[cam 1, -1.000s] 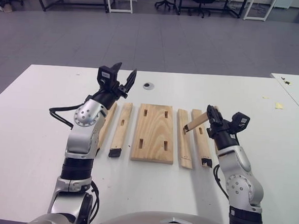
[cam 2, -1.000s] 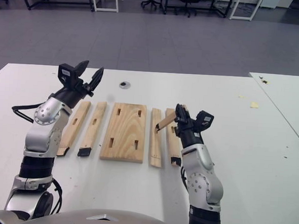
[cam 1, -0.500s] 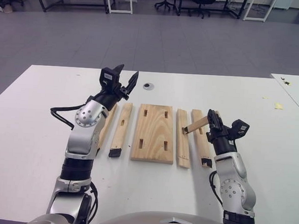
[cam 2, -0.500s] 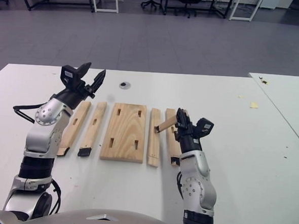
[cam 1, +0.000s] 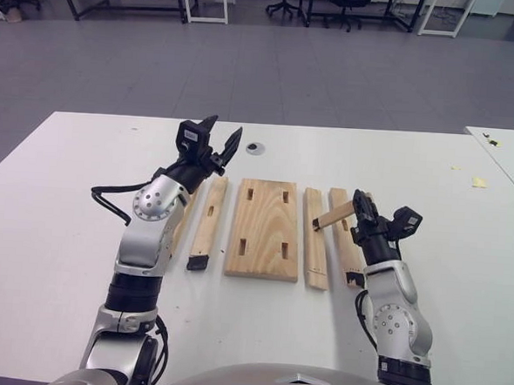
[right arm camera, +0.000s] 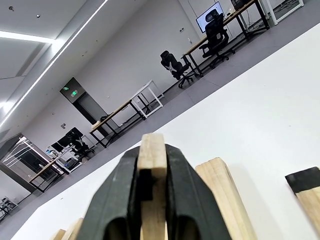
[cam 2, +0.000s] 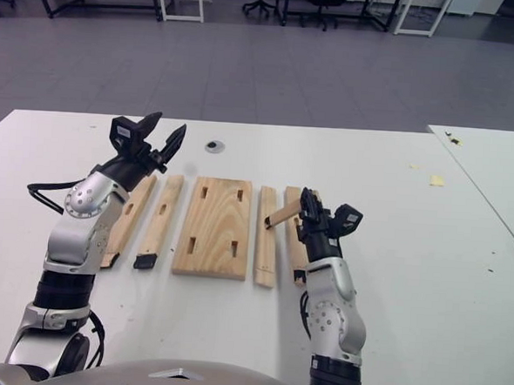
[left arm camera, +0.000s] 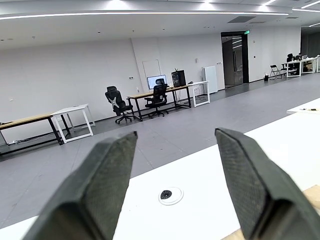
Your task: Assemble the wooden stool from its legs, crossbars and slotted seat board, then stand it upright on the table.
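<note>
White table (cam 1: 65,198), grey-floored office; left end effector (cam 1: 225,126) spread empty, right end effector (cam 1: 358,202) clamping crossbar (cam 1: 332,216).

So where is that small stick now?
In the head view, the stick is on the robot's right, clamped in the right gripper above two planks beside the big board.

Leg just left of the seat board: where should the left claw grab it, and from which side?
Probably mid-length, across its narrow width, from above: the leg lies flat with gaps along both sides; the open left claw hovers near its far end.
</note>
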